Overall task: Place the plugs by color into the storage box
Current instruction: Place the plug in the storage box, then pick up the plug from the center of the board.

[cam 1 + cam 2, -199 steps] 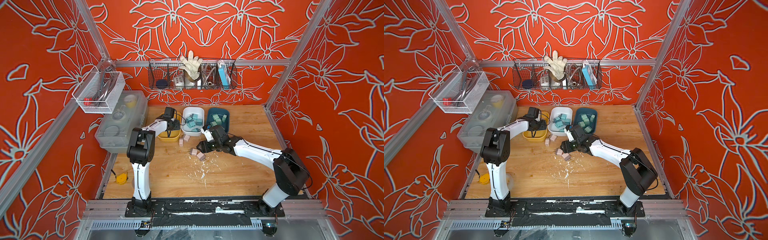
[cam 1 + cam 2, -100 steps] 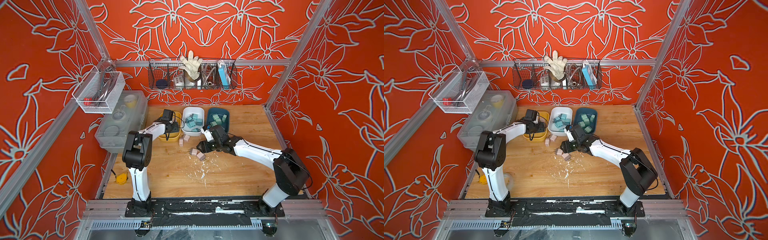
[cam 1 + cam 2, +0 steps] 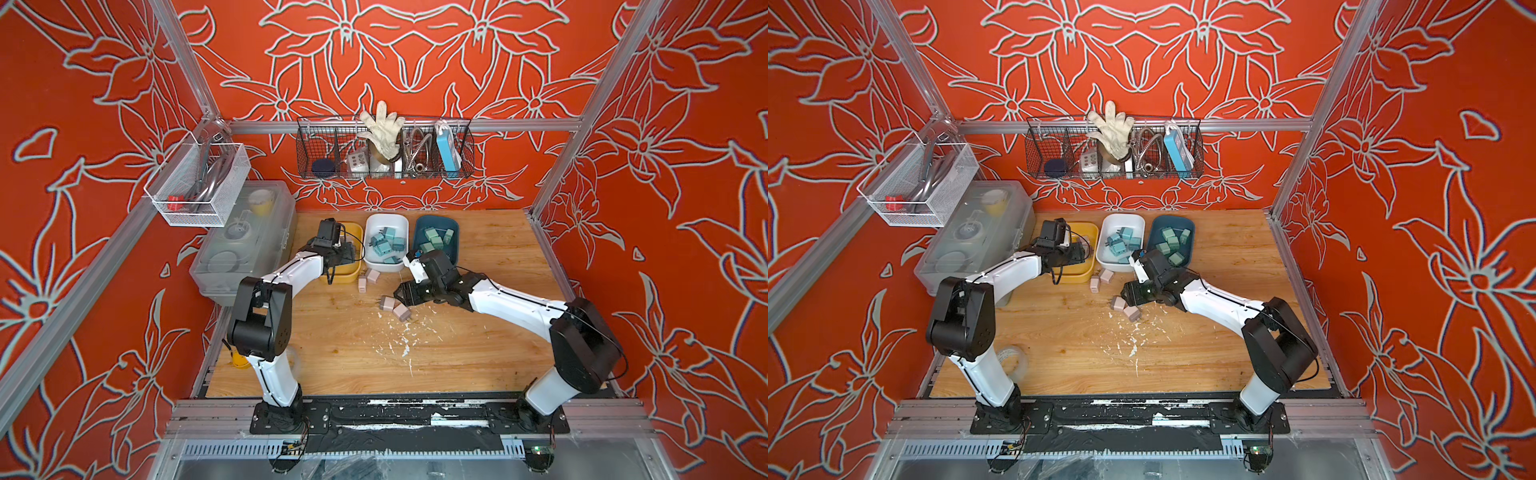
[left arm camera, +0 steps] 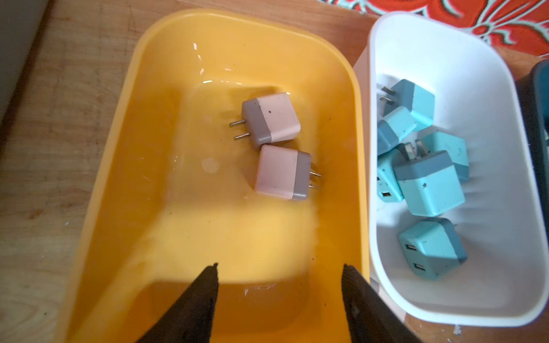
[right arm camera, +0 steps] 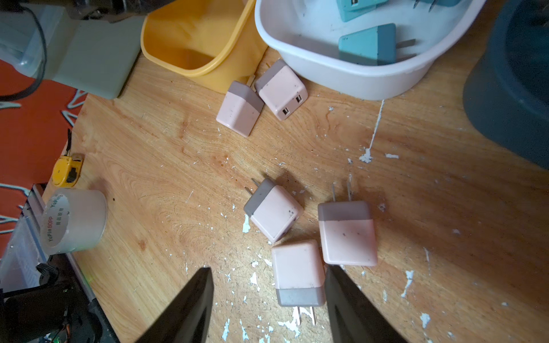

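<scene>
Overhead view of a wooden table with three bins in a row along its far edge: a yellow bin, a white bin and a dark blue bin. The left gripper hung over the yellow bin with jaws wide and empty, two pink plugs lying below it. Light blue plugs sat in the white bin and mint green plugs in the dark blue one. Five more pink ones lay loose: a pair against the bins' front walls and a cluster near the table's middle. The right gripper hovered low over the cluster, jaws wide, holding nothing, with the nearest pink plug between them. Its neighbour lay just beside it, partly under one finger, so a descent would likely strike the neighbour, or closing could pinch both and flick one away. Carrying to the yellow bin risked bumping the left arm hanging there
</scene>
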Action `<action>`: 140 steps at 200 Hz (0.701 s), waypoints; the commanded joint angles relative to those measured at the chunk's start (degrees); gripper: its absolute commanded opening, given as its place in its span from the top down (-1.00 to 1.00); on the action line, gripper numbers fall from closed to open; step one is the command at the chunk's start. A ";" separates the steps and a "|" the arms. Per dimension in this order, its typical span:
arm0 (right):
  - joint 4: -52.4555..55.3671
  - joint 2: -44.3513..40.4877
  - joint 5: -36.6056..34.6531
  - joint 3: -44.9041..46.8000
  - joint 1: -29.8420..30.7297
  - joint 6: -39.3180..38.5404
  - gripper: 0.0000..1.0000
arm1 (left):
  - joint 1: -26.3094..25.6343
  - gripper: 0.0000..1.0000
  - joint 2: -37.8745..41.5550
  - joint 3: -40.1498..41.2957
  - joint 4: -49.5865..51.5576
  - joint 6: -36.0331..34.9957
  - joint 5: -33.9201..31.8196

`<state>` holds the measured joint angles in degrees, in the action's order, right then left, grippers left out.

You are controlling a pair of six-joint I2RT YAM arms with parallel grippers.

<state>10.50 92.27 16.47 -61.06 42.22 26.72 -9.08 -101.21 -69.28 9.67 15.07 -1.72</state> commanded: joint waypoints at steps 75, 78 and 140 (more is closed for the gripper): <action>-0.35 -5.31 -1.07 1.67 0.68 -1.05 -0.28 | -7.86 -0.33 19.01 11.67 -2.85 -1.37 -2.06; -0.36 -5.63 -1.15 1.83 0.72 -1.12 -0.28 | -8.14 -0.33 19.49 11.83 -2.59 -1.44 -2.14; 1.62 -12.59 -4.67 7.58 0.60 -4.10 -0.27 | -15.72 -0.32 26.25 17.17 0.61 0.85 -1.71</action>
<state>10.55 82.63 13.63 -55.35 42.46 24.93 -22.15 -76.77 -54.26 8.08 14.70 -3.16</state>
